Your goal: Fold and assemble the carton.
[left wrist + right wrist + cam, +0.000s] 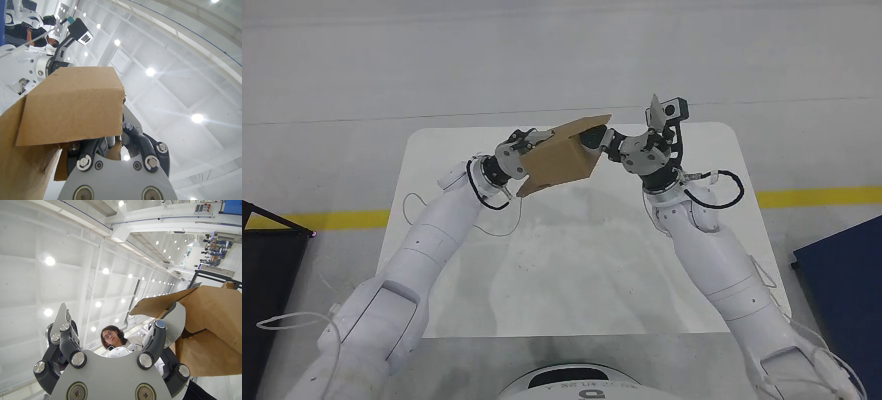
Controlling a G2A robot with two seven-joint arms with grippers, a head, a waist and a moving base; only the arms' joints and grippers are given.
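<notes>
The carton [567,155] looks light and bendy; left claw [525,142] pinches its edge, right claw [121,311] gapes wide, holding nothing. Best gripped near creases.

White tabletop [572,275] with rounded corners, standing on a pale grey floor [542,60]. A yellow floor stripe [342,218] runs behind it on both sides. Black frame [267,260] at the left edge; dark blue panel [842,270] at the right. Overhead, round ceiling lights [50,261] between white beams.
</notes>
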